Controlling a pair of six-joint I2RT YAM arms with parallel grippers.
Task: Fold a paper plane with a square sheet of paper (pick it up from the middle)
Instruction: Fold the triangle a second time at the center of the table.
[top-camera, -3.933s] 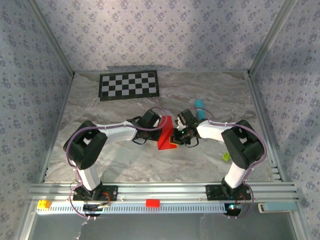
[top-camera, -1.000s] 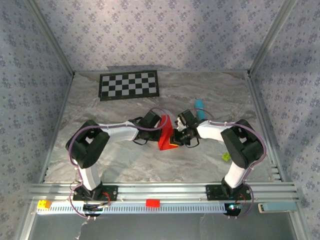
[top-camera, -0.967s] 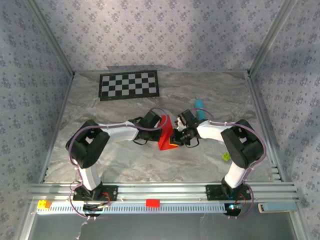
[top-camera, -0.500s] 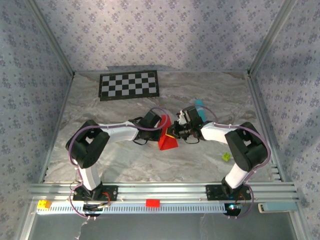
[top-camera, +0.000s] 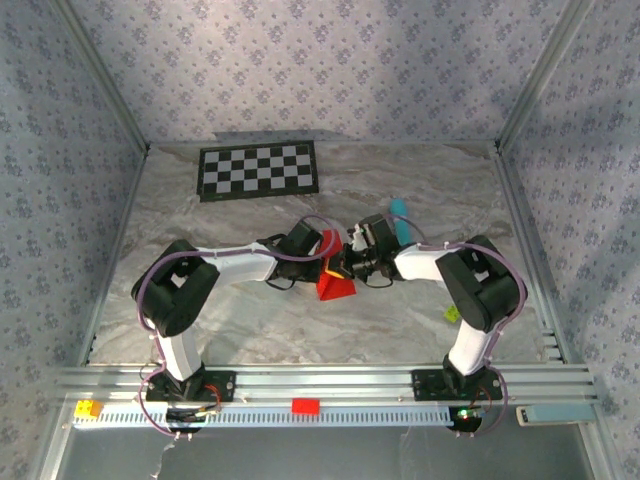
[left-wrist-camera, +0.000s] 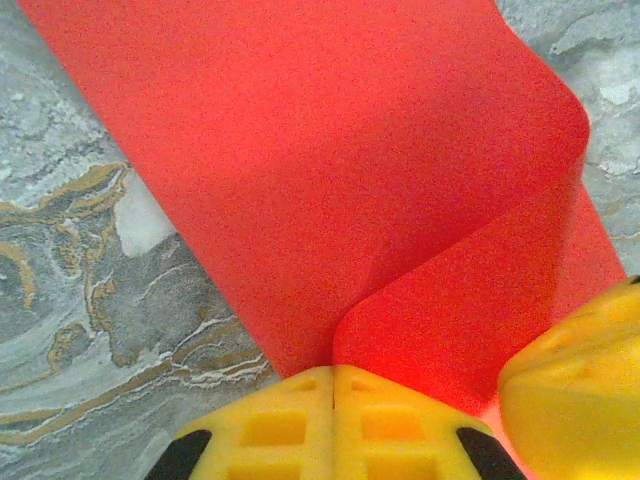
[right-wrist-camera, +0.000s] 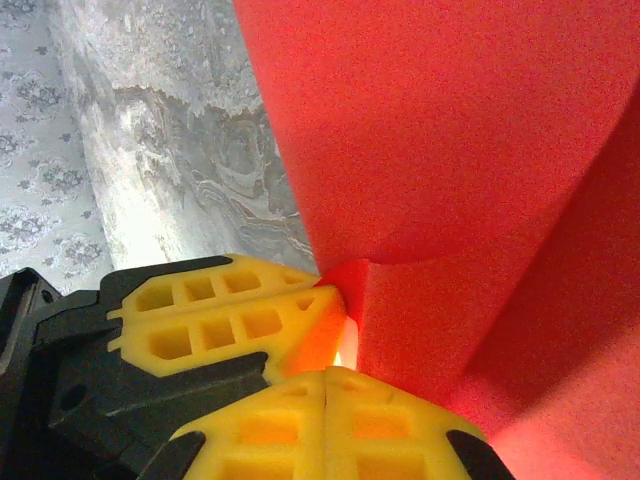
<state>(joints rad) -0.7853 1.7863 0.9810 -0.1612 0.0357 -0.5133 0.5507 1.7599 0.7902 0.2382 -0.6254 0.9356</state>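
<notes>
Where the paper sits: the square sheet of paper (top-camera: 337, 284) is mid-surface between the two arms, bowed up like a little tent, and its lower edge looks to be down on the marble surface (top-camera: 240, 320).
Left tool: the left tool (left-wrist-camera: 333, 390) has its yellow pads pressed flat together, with a soft fold of the red sheet running right into the seam, so I'd call it pinched.
Right tool: the right tool (right-wrist-camera: 328, 395) is clamped tight the same way, nose to nose with the left one, and the paper curls down into its tips too.
Weight: basically nothing, my guess. Lifting isn't the problem.
Stiffness: floppy. It's curving in big smooth rolls with no sharp crease visible in the wrist views, so it'll sag wherever it isn't held.
Slip: plain smooth paper on rubbery pads probably grips fine, but a thin pinch can creep out.
Fragility: easy to crumple or tear if the two tools pull apart or twist against each other.
Where to hold: near the middle, the two pinches close together, leaving the edges free to fold.
</notes>
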